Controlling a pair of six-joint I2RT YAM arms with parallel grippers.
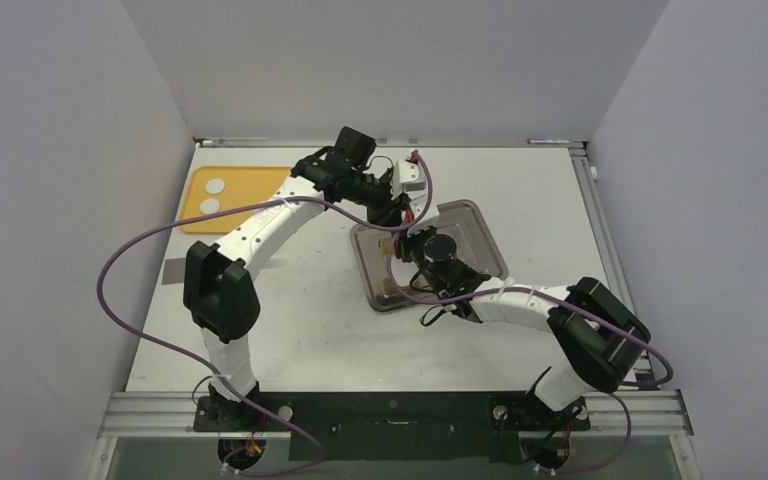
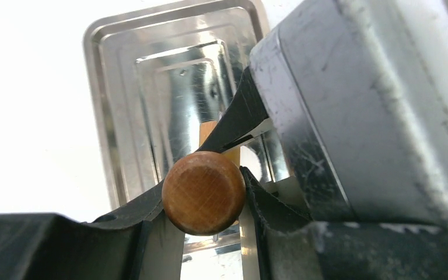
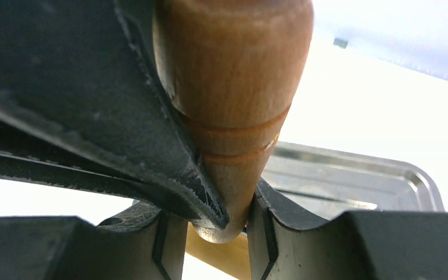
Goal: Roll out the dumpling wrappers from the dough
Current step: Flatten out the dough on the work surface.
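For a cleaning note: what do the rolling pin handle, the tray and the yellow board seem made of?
The rolling pin handle looks like smooth, perhaps varnished wood: brown grain, turned grooves. The tray is shiny metal, likely steel: mirror-like reflections, stamped steps. The yellow board seems matte plastic or silicone; too small to tell.

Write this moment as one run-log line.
left gripper: shut on rolling pin | right gripper: shut on rolling pin | position: over tray | dough: two pieces on yellow mat
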